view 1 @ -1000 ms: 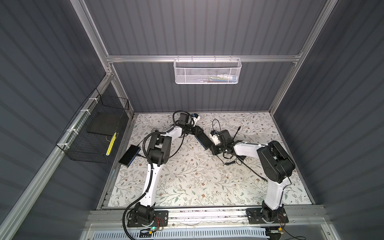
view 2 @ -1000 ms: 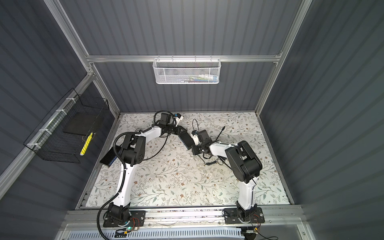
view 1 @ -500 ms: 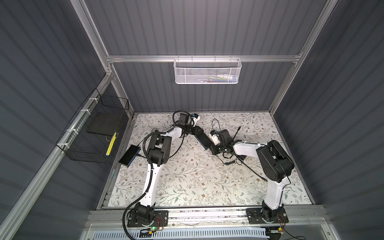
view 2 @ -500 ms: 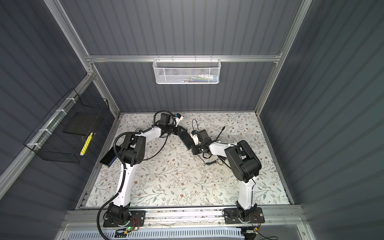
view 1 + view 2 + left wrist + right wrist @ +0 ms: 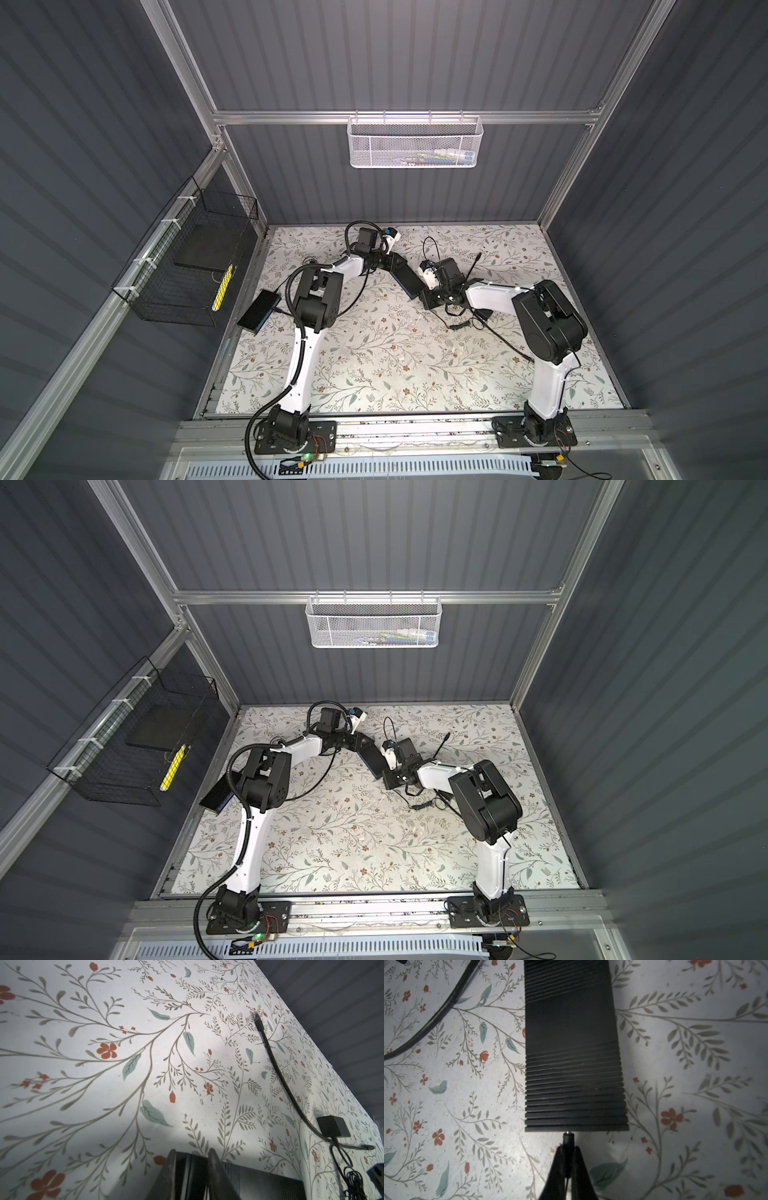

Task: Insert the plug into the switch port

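While the right gripper (image 5: 568, 1149) pinches the plug (image 5: 568, 1139), tip at the end face of the switch (image 5: 571, 1053), the left gripper (image 5: 191, 1155) clamps its far end; port hidden.

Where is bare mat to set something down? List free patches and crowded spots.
Free: the front stretch of the floral mat, between the white left arm and white right arm; the back right corner past the stiff black cable. Crowded: centre back, around the flat black ribbed box and the tangled thin black cords.
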Motion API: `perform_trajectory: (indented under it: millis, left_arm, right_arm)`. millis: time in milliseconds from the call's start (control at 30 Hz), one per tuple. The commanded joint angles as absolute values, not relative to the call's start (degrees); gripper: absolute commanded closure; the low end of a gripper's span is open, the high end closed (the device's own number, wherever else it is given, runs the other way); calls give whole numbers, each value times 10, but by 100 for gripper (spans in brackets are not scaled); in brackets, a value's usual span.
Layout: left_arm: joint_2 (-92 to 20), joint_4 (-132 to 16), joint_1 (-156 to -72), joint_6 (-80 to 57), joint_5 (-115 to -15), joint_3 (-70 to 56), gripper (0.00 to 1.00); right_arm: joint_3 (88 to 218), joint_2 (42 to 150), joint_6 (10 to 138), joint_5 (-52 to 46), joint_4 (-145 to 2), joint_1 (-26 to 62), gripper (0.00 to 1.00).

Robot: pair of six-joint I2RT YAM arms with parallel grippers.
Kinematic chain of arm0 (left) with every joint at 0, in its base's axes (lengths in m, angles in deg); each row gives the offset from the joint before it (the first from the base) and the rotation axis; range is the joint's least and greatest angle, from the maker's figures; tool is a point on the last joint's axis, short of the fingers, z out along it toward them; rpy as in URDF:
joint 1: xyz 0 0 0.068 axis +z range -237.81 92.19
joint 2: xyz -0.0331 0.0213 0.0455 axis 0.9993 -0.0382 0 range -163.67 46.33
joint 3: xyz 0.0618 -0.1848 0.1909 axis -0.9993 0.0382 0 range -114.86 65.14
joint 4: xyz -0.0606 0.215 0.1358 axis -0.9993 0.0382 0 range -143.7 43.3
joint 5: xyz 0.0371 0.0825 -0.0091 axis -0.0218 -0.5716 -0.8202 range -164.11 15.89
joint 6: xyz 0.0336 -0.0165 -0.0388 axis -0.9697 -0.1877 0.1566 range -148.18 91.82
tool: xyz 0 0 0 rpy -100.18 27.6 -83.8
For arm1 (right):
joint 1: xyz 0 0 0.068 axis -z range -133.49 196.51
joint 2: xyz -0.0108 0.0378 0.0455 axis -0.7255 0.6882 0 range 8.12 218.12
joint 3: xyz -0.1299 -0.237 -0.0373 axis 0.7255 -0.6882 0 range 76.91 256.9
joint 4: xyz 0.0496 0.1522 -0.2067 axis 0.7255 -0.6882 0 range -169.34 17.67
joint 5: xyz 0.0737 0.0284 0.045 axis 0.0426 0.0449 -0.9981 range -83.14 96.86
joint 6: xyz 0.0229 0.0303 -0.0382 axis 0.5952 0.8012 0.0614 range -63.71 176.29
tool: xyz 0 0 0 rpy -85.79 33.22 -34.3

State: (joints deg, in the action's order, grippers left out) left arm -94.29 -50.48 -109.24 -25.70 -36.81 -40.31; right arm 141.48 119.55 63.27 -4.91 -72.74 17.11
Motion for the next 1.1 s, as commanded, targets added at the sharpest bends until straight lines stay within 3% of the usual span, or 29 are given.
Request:
perform_trajectory:
  millis: [0,1067]
  left_arm:
    - [-953,-382,-1134,-271,-311,-371,74]
    - [-940,-392,-1158,-294,-297,-335,75]
  right_arm:
    - [1454,1206,625,-32,-641,176,100]
    - [1508,1218,588,-61,-679,190,100]
